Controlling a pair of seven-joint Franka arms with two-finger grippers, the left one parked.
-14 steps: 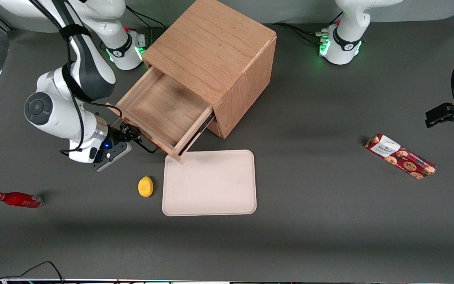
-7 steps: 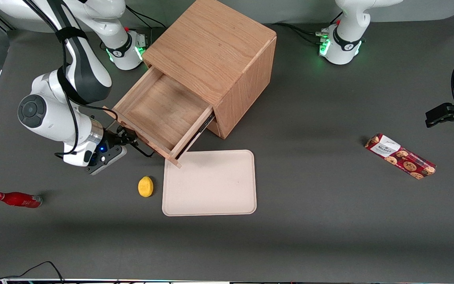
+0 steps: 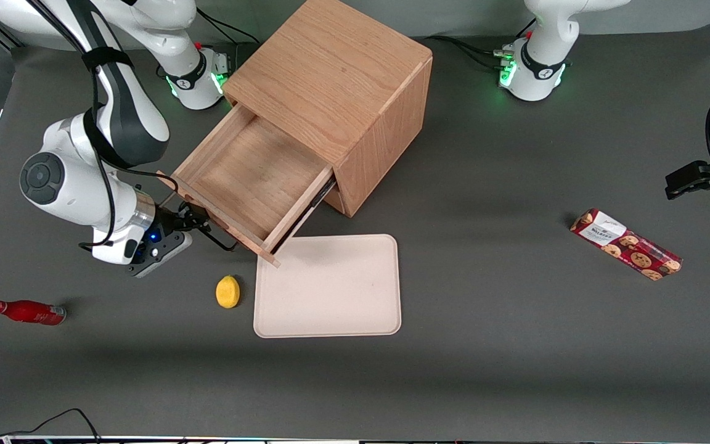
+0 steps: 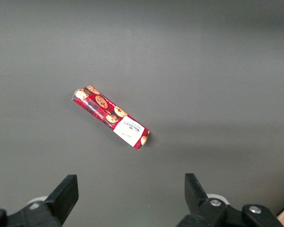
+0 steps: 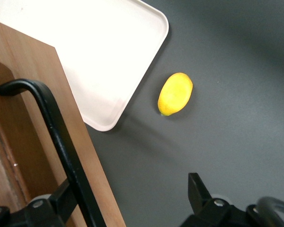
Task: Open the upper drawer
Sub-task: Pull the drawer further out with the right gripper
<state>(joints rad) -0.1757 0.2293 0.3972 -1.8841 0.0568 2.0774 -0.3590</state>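
Upper drawer: pulled well out of the wooden cabinet, plain wood inside, nothing in it; its front panel overhangs the table near a corner of the tray. Black bar handle runs along the drawer front.

Gripper: at the drawer front, level with the handle. In the right wrist view one finger sits against the handle bar and the other stands well apart from it, so the jaws are spread wide and hold nothing.

Tray: cream, flat on the table, nearer the front camera than the cabinet.

Lemon: yellow, just beside the tray, toward the working arm's end.

Red bottle: lying on its side, far toward the working arm's end of the table.

Cookie packet: red, lying flat toward the parked arm's end.
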